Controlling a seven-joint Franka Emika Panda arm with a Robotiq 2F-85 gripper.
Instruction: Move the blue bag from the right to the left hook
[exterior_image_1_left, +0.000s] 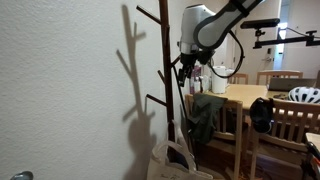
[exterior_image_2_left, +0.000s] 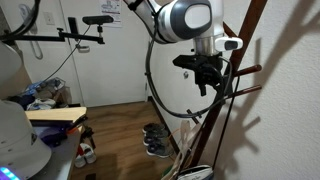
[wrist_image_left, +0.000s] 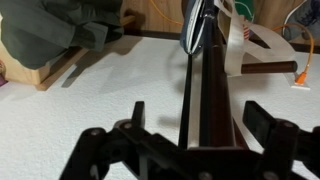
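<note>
The blue bag (exterior_image_1_left: 204, 118) hangs low beside the coat rack (exterior_image_1_left: 166, 60), and in the wrist view it is most likely the dark blue shape at the top, right beside the pole (wrist_image_left: 215, 100); its long thin straps (wrist_image_left: 187, 90) run up along the pole towards the gripper (exterior_image_1_left: 184, 68), where they hang from an upper peg; the gripper (wrist_image_left: 200, 125) sits a little short of the pole with its fingers (wrist_image_left: 135, 118) spread wide, and nothing is clamped between them; the chief risk, as I judge it, is that a closing further in would pinch the pole along with the straps, or the pole alone, so that a lift would drag or tip the rack instead of freeing the bag; a thin strap could also slip out of a loose hold, and the bag would drop; the pale strap of the cream tote (exterior_image_1_left: 170, 160) loops close by a side peg (wrist_image_left: 270, 68) in the wrist view, near enough to be caught up with the dark straps; with the bag hanging so far below the hold it could swing and snag a lower peg on the way across.
</note>
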